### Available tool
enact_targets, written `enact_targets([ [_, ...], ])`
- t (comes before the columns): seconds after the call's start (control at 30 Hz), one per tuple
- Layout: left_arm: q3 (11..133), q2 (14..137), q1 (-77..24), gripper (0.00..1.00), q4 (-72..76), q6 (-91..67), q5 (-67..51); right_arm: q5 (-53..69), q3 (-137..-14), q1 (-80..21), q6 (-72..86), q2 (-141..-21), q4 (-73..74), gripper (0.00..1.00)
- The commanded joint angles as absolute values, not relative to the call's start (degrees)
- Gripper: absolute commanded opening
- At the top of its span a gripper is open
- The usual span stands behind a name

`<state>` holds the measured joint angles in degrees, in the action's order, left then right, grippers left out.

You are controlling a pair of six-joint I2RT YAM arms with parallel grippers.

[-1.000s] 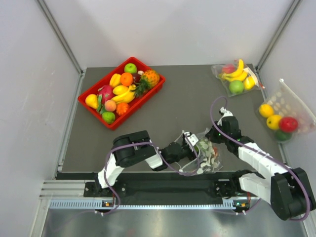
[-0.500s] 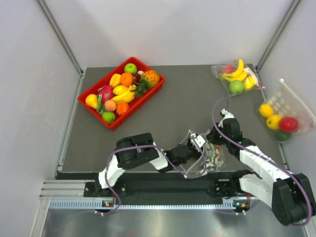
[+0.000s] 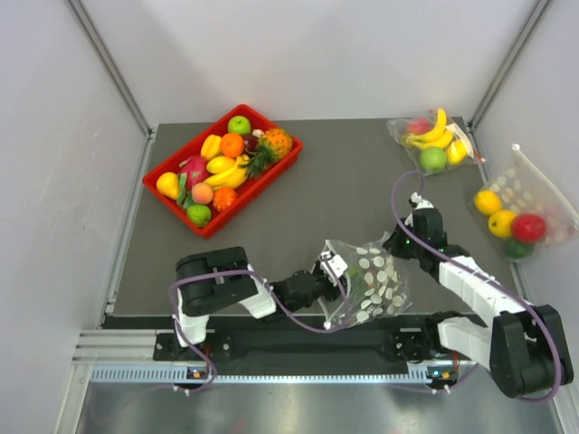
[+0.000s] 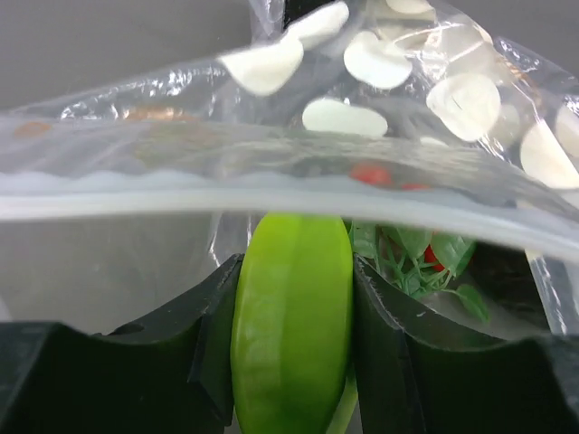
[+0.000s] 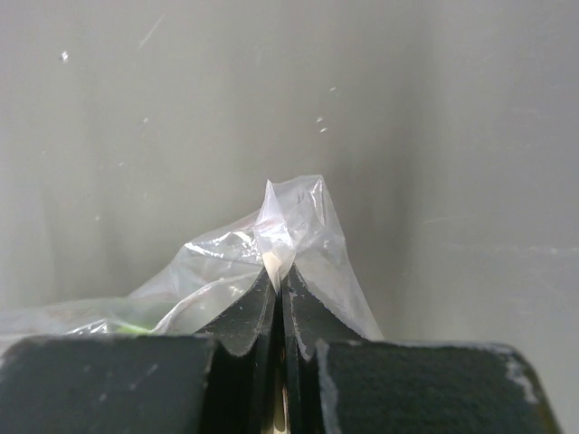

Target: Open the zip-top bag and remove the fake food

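**A:** Where's the bag?

**B:** The bag (image 3: pixel 371 282) lies by the table's (image 3: pixel 335 199) near edge, about 5 o'clock from its middle, with a claw on either side.

**A:** And the left claw?

**B:** The left claw (image 3: pixel 331 269) sits at the bag's 9 o'clock. Its wrist view shows its fingers (image 4: pixel 213 325) clamped on a green fruit (image 4: pixel 291 344), one finger on each flank. The white zip strip (image 4: pixel 136 203) runs across just above the fruit, at 12 o'clock.

**A:** Is the fruit clear of the bag?

**B:** I can't tell. Red bits and green leaves (image 4: pixel 412 249) show through the plastic at the fruit's 2 o'clock.

**A:** The right claw?

**B:** The right claw (image 3: pixel 399 246) is at the bag's 1 o'clock, its fingers pressed together on a peaked corner of the film.

**A:** Anything else?

**B:** A red tray (image 3: pixel 163 172) of fruit sits at the table's 10 o'clock, well apart from the bag.
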<state>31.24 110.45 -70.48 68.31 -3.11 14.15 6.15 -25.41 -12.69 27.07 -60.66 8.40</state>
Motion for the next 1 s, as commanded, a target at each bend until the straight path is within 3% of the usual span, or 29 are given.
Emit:
enact_targets([
  [0.0,28.6,105.5,-70.2,0.11,67.7,-4.0,13.5,6.6,-28.6,-10.5,25.1,-62.3,6.6,0.0],
  [0.63,18.2,75.6,-67.2,0.11,49.3,-7.5,19.3,9.4,-32.3,-4.5,23.4,-68.4,3.4,0.0],
  [0.97,18.9,63.8,-57.0,0.12,41.1,-8.6,17.5,10.2,-31.3,-4.4,23.4,-67.1,3.5,0.0],
])
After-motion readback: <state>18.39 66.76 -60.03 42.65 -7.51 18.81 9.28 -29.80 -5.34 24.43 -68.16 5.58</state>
